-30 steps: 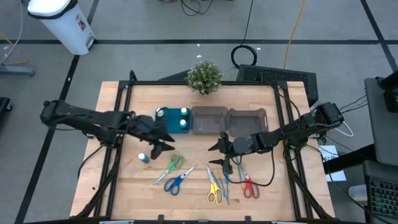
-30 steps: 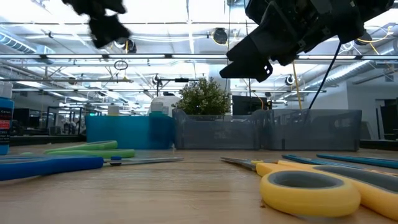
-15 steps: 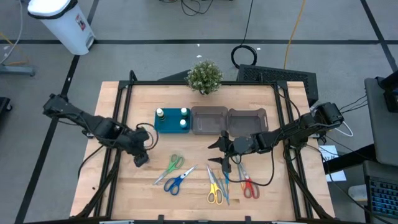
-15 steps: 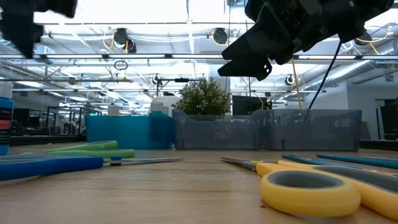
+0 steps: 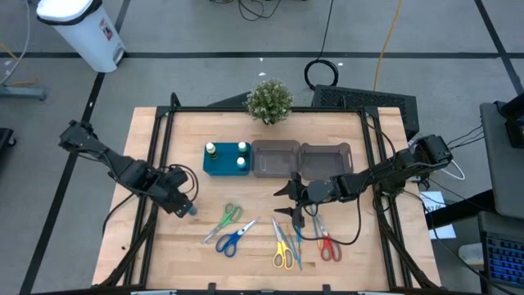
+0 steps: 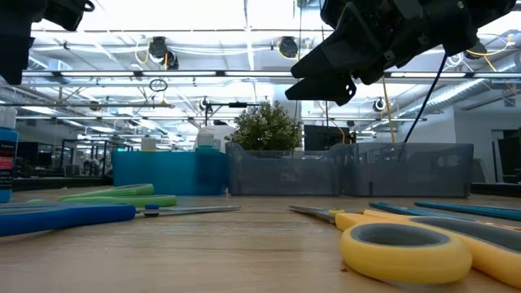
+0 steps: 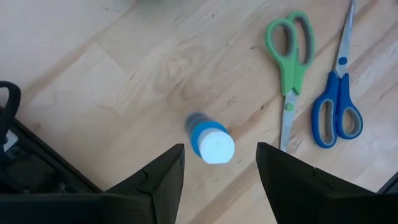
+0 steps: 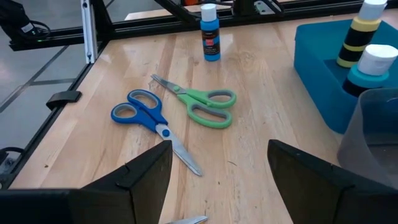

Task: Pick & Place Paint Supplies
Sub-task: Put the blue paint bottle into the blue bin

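One upright white-capped blue bottle point(image 7: 209, 143)

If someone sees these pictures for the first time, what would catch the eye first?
Probably the left gripper, open and poised directly above the blue bottle standing alone on the table's left side. Next, the scissors spread along the front: green and blue near the bottle, yellow and red under the right gripper, which hangs open mid-table. Behind them, the teal tray holds three more bottles.
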